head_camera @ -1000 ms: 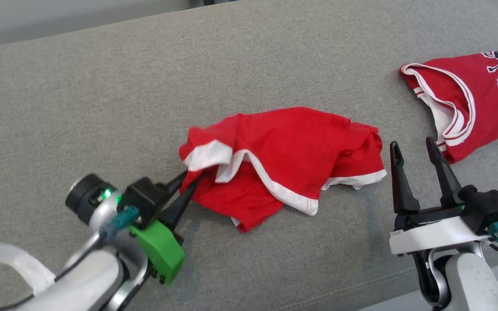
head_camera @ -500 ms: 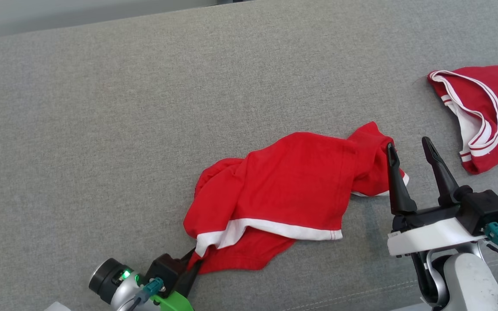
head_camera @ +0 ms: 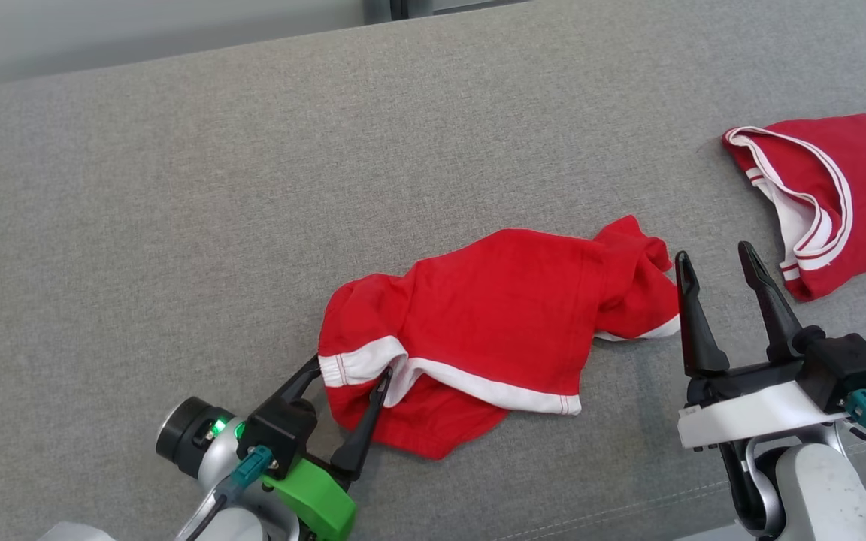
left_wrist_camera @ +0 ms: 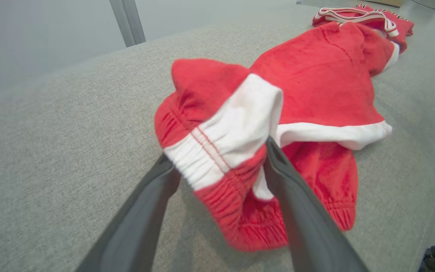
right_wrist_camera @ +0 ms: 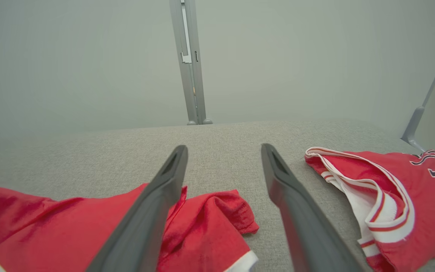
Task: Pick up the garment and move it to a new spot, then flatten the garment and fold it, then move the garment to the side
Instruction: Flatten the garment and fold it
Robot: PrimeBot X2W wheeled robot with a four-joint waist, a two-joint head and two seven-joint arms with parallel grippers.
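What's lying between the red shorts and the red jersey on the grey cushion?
In the head view, the open right gripper sits between the red shorts and the red jersey; otherwise the grey cushion is bare there.

You face what looks like a bare robot-test lab: a wide grey cloth-covered bench (head_camera: 177,188) holding red shorts (head_camera: 493,300) and a jersey (head_camera: 854,180), plain pale partition walls (right_wrist_camera: 70,56), a grey metal post (right_wrist_camera: 189,64).

Head camera high, looking down, wrist cameras low and close, all sharing red shorts (head_camera: 493,300)
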